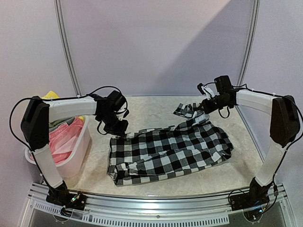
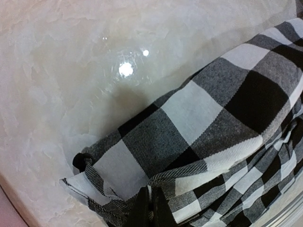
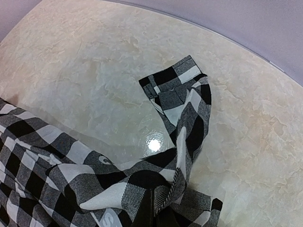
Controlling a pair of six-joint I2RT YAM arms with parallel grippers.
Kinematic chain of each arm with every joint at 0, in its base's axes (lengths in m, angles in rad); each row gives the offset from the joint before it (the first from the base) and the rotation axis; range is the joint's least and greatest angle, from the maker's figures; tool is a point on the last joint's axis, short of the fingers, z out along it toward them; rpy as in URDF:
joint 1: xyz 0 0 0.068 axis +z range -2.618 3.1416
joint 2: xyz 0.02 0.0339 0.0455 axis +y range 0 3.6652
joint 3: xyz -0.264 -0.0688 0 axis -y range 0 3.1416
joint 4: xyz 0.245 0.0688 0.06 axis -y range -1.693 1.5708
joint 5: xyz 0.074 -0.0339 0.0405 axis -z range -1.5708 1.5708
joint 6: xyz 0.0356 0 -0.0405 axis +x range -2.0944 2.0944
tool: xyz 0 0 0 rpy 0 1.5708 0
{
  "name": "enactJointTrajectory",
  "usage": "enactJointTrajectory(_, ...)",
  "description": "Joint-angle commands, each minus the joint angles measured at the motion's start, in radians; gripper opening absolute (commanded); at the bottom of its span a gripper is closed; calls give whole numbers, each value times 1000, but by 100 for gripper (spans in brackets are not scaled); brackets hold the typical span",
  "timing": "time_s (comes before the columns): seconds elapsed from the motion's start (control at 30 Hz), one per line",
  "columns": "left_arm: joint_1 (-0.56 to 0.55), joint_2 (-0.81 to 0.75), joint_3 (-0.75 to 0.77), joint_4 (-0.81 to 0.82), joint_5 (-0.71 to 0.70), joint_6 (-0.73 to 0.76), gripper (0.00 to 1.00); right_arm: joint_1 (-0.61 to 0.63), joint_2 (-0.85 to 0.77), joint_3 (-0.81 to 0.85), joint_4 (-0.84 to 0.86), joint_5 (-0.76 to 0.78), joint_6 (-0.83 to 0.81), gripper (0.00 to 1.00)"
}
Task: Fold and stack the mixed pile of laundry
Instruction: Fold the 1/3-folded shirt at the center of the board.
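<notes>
The black-and-white checked shirt (image 1: 170, 151) lies spread across the middle of the table. My left gripper (image 1: 122, 130) is low at its far left corner. In the left wrist view the left gripper (image 2: 151, 204) is shut on a fold of the checked cloth (image 2: 199, 123). My right gripper (image 1: 205, 107) holds the shirt's far right edge a little above the table. The right wrist view shows it (image 3: 158, 210) shut on bunched checked fabric (image 3: 142, 182), with a sleeve (image 3: 182, 94) trailing onto the table beyond. Pink (image 1: 64, 139) and yellow (image 1: 49, 95) garments sit in the basket.
A white plastic basket (image 1: 81, 152) stands at the left table edge, under the left arm. Bare marble-patterned tabletop (image 1: 151, 111) lies behind the shirt. A flat white wall and metal poles close off the back.
</notes>
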Motion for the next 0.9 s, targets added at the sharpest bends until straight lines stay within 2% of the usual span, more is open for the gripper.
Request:
enactJointTrajectory(0.0,-17,-54,-35,18,-35,13,0,2,-44,-39,19,3,-17,0)
enactJointTrajectory(0.3,-44,-96,-100,21,-38,13,0,2,-75,-104,19,29,-15,0)
enactJointTrajectory(0.87,-110,-58,-205,77,-45,-23,2,3,-38,-240,39,16,90,1)
